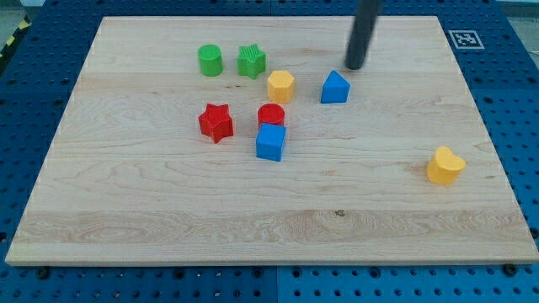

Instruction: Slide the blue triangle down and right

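The blue triangle (334,87) lies on the wooden board (168,210), right of centre in the upper half. My tip (354,66) is just above and to the right of it, a small gap apart, not touching. The dark rod rises from the tip out of the view's top.
A yellow hexagon (280,86) lies just left of the blue triangle. A green cylinder (210,61) and a green star (251,61) lie at upper left. A red star (216,123), a red cylinder (271,115) and a blue cube (270,142) sit near centre. A yellow heart (445,166) lies at right.
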Controlling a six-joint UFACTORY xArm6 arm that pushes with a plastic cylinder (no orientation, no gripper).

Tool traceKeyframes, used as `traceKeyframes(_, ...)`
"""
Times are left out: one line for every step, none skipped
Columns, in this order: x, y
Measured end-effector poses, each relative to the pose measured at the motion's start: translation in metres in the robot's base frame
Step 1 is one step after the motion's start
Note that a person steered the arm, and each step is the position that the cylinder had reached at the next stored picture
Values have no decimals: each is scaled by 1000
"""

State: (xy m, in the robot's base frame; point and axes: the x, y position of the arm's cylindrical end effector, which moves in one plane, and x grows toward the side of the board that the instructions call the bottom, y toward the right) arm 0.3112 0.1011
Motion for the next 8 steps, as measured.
traceKeyframes(4,-36)
traceKeyframes(13,-37)
traceKeyframes(25,-36)
traceKeyframes(43,-20)
traceKeyframes(47,8)
traceKeyframes(63,11)
traceKeyframes(78,8)
traceKeyframes(92,8)
